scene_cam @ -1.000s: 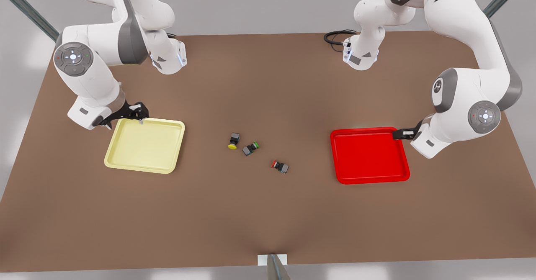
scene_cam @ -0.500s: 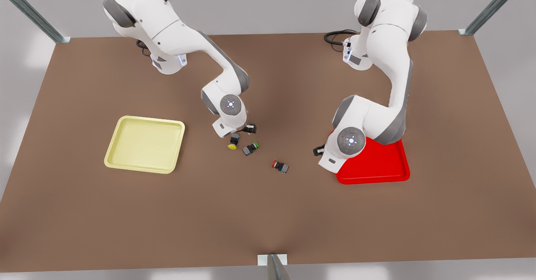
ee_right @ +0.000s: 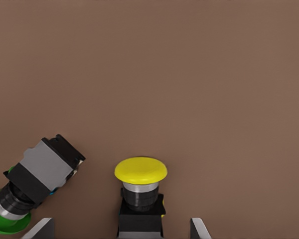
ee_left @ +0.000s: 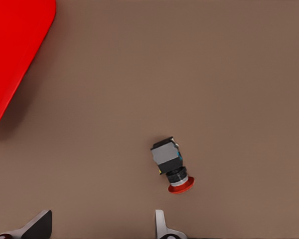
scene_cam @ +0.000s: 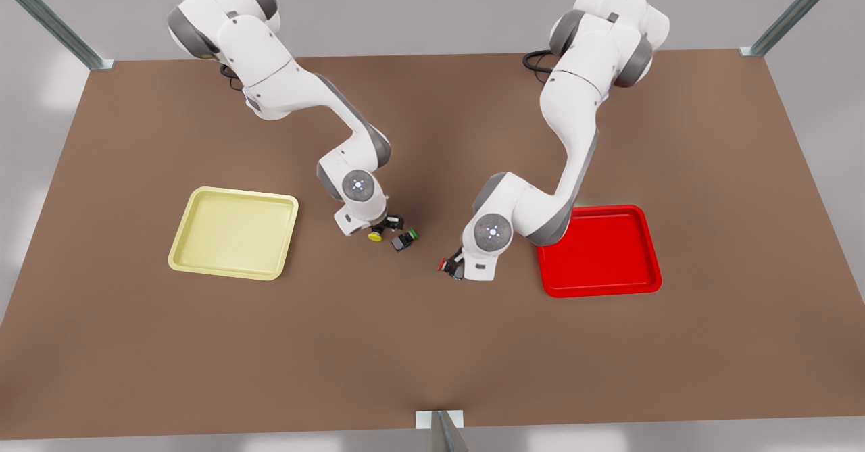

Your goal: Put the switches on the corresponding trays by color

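The yellow switch (scene_cam: pixel 374 236) lies at mid table with its cap toward the front edge. My right gripper (scene_cam: pixel 387 225), on the arm at the front view's left, stands open just over it. In the right wrist view the yellow switch (ee_right: pixel 140 172) has its dark body between the right gripper's (ee_right: pixel 120 230) spread fingertips. The red switch (scene_cam: pixel 443 265) lies on its side farther right. My left gripper (scene_cam: pixel 457 263) hovers open at it; in the left wrist view the red switch (ee_left: pixel 170 163) sits just beyond the left gripper (ee_left: pixel 100 230). The yellow tray (scene_cam: pixel 233 232) and the red tray (scene_cam: pixel 608 253) hold nothing.
A green-capped switch (scene_cam: pixel 404 240) lies on its side close beside the yellow one, and the right wrist view shows this green switch (ee_right: pixel 37 179) next to one fingertip. A corner of the red tray (ee_left: pixel 15 45) lies near the left gripper. A black cable (scene_cam: pixel 540 60) sits at the table's back.
Both arms have swung inward from the outer tray edges to the middle of the table and lowered, the right gripper onto the yellow switch, the left gripper to the red switch.
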Available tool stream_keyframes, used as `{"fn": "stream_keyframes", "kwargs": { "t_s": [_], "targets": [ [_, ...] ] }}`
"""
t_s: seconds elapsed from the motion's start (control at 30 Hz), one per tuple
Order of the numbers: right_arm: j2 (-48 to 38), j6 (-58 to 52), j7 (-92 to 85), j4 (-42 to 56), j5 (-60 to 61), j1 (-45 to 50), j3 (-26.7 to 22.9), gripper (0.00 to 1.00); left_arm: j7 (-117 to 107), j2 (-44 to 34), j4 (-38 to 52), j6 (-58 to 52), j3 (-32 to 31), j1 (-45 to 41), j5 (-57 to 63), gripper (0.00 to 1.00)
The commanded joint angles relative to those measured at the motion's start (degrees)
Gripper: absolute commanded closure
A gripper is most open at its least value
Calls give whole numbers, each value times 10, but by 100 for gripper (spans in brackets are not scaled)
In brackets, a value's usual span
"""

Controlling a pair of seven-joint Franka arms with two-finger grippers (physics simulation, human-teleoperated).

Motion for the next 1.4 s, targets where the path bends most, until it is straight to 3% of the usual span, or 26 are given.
{"fn": "stream_keyframes", "kwargs": {
  "t_s": [0.0,0.33,0.6,0.8,0.87,0.9,1.23,1.37],
  "targets": [
    [0,3,0,-5,0,1,0,0,-9,2,0,8,6,-2,-6,0],
    [-14,76,2,-70,4,8,0,0,-27,56,-1,53,115,-88,-6,0],
    [-5,76,2,-69,4,7,0,0,-71,87,-2,135,122,-137,-24,0],
    [4,74,-3,-61,3,11,-3,1,-73,89,5,129,196,-159,-115,0],
    [4,75,-3,-59,3,12,-3,23,-81,97,5,133,234,-174,-151,0],
    [4,75,-3,-59,3,12,-3,27,-85,107,6,135,246,-176,-166,0],
    [5,73,-1,-56,3,12,-3,40,-92,124,9,145,246,-182,-174,0],
    [5,72,-4,-55,3,12,-3,40,-95,131,5,157,239,-185,-175,1]
  ]
}}
